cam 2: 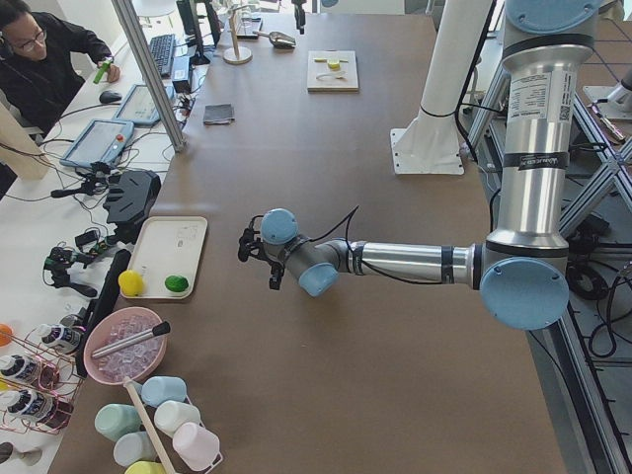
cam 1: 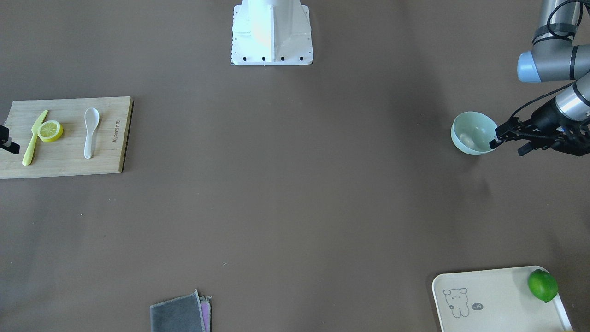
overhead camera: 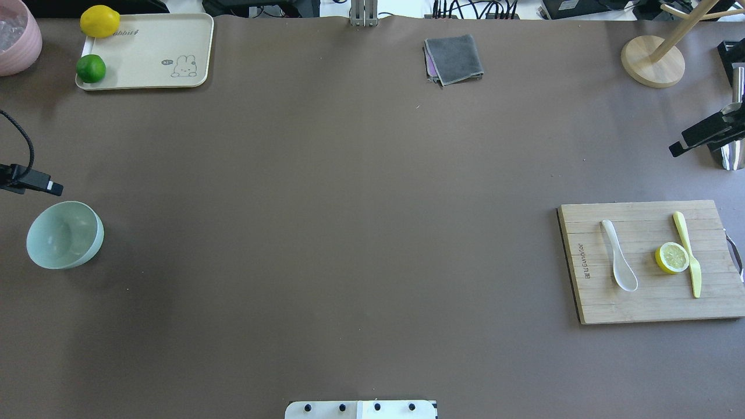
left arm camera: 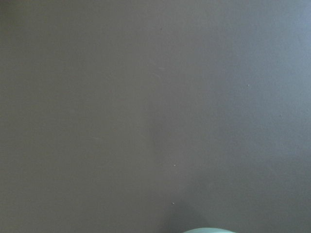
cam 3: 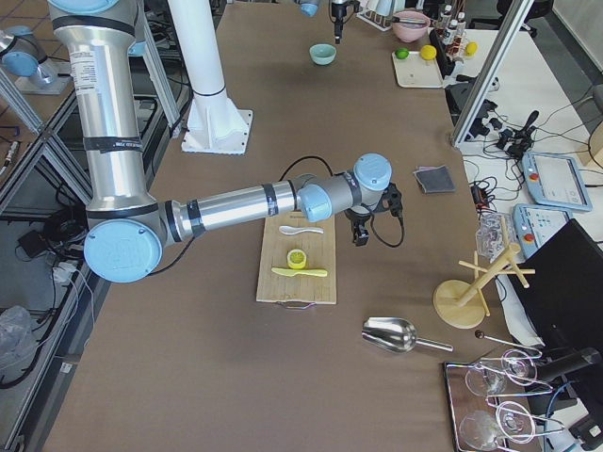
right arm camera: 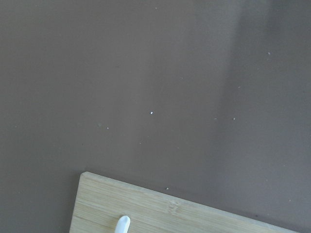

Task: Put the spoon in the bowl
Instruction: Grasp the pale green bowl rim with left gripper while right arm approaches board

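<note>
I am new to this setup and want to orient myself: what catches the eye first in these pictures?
A wooden cutting board at the table's end on the robot's right carries a white spoon, a lemon slice and a yellow knife. Far off at the opposite end stands an empty mint-green bowl, with the left gripper hovering near it.

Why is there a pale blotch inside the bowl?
Front-facing view: probably room light glinting off the glossy inside of the bowl. Overhead view: the same pale patch, plus a soft shadow on the table beside it. Left wrist view: only a thin sliver of rim at the bottom edge.
</note>
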Tool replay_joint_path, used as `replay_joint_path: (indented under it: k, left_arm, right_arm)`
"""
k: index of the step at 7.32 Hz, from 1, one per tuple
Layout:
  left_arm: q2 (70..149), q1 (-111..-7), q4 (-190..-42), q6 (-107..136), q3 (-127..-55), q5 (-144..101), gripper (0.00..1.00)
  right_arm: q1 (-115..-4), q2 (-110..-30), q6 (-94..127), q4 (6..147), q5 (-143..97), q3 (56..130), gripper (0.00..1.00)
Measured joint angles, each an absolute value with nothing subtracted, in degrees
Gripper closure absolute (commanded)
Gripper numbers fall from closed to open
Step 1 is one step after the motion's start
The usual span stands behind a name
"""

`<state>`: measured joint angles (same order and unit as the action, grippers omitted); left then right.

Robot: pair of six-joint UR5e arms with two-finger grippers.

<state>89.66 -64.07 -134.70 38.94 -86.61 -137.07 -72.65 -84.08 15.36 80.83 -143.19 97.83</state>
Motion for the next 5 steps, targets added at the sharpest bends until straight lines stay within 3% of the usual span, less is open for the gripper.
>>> replay_joint_path:
  k: [3, 4, 5]
  left_arm:
    - [89.1, -62.0, -134.9, 38.7, -85.2, -137.1, 0.03]
    - [88.3, -61.3, -135.3, 38.6, -84.9, -137.1, 0.14]
    - [87.1, -60.7, -136.2, 38.5, -84.7, -137.2, 0.51]
  right_arm:
    - [-71.3, -83.1, 18.0, 80.8, -143.2, 98.0, 0.00]
    - [-71.2, -83.1, 18.1, 80.9, -143.2, 98.0, 0.00]
    - [-71.1, -83.0, 18.1, 80.9, -143.2, 98.0, 0.00]
